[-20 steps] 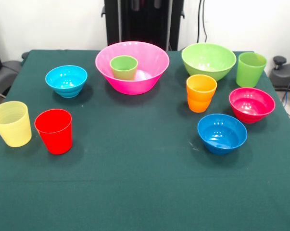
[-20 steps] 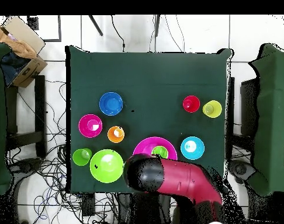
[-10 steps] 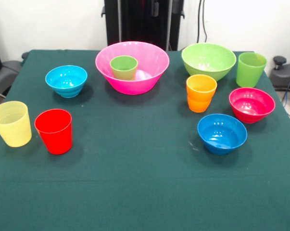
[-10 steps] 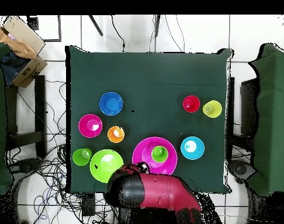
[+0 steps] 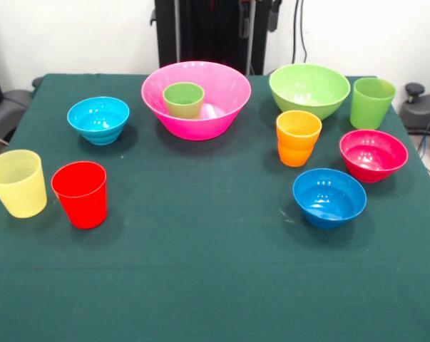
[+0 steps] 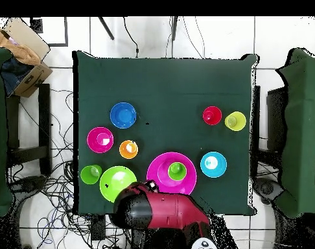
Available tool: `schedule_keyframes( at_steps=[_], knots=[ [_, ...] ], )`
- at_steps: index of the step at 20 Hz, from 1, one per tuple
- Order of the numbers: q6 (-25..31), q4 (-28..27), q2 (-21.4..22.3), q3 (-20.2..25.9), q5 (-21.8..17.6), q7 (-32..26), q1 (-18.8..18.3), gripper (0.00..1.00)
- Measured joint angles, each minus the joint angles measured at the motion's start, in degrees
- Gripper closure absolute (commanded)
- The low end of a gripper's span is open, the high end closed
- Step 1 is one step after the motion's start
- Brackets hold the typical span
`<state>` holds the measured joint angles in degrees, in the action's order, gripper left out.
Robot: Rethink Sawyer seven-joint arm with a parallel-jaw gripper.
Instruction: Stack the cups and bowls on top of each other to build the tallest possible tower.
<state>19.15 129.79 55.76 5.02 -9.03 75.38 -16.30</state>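
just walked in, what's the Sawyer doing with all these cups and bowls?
Building a tower, barely started. The small green cup stands upright inside the large pink bowl; nothing else is stacked. The lime green bowl, red cup, yellow cup, orange cup, taller lime cup and three small bowls sit apart on the table. The arm is at the table's edge by the lime green bowl, holding nothing that shows; its pincer is open.
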Motion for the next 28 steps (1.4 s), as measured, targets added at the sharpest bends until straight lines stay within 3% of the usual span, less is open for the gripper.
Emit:
schedule_keyframes(
  at_steps=[10,28],
  knots=[
    [-6.59,-0.02,-5.05,-0.31,-0.34,0.00,-0.01,0.00],
    [-8.02,-0.10,-14.95,-0.97,-0.34,0.00,1.06,0.00]
  ],
)
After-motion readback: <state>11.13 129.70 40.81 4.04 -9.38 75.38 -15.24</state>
